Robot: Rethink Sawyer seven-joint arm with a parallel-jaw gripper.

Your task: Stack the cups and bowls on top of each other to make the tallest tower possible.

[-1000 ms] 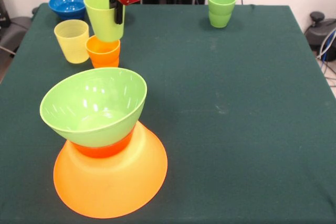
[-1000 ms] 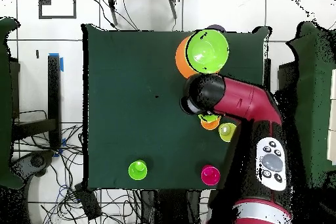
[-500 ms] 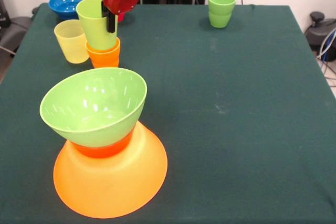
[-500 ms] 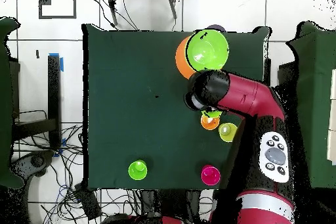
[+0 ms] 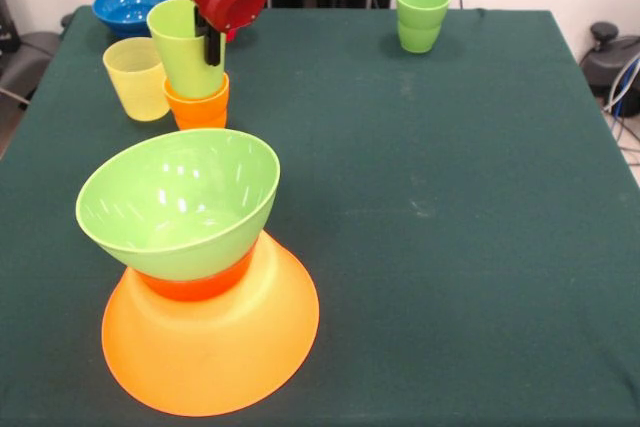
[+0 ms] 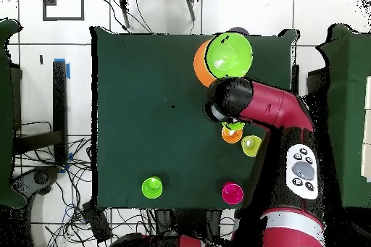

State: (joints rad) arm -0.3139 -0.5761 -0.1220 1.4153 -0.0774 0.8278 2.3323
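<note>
- Near edge of the table (image 5: 470, 277), left side: tower (image 5: 195, 277) so far. Big orange bowl (image 5: 215, 347) upside down as base, small orange-red bowl (image 5: 195, 285) on it, lime green bowl (image 5: 180, 209) upright on top, tipped a bit toward the left edge.
- Middle of table: bare green cloth.
- Far left part: orange cup (image 5: 197, 105) upright on the cloth, lime green cup (image 5: 188, 47) held above it, mouth up, long axis near vertical with a slight lean.
- Gripper (image 5: 214, 39) pinches the lime green cup at its right rim; one dark finger (image 5: 214, 47) shows outside the wall, so narrow, closed on the wall. Red arm head sits directly above.
- Yellow cup (image 5: 137, 77) just beside the orange cup, toward the left edge, apart from it.
- Far left corner: blue bowl (image 5: 130, 7), upright.
- Far edge, right of centre: single darker green cup with a stepped wall, well apart from the gripper.
- Overhead view: arm (image 6: 272, 114) partly covers the two cups; the lime green cup's rim and much of the orange cup peek out beside the yellow one.
- Key relation: the cup hangs straight below the gripper, axis off the orange cup's, toward the near edge. The tower lies toward the near edge from there, slightly left.
- Judgement: either lower and release to nest the pair, or lift and carry toward the lime green bowl.
</note>
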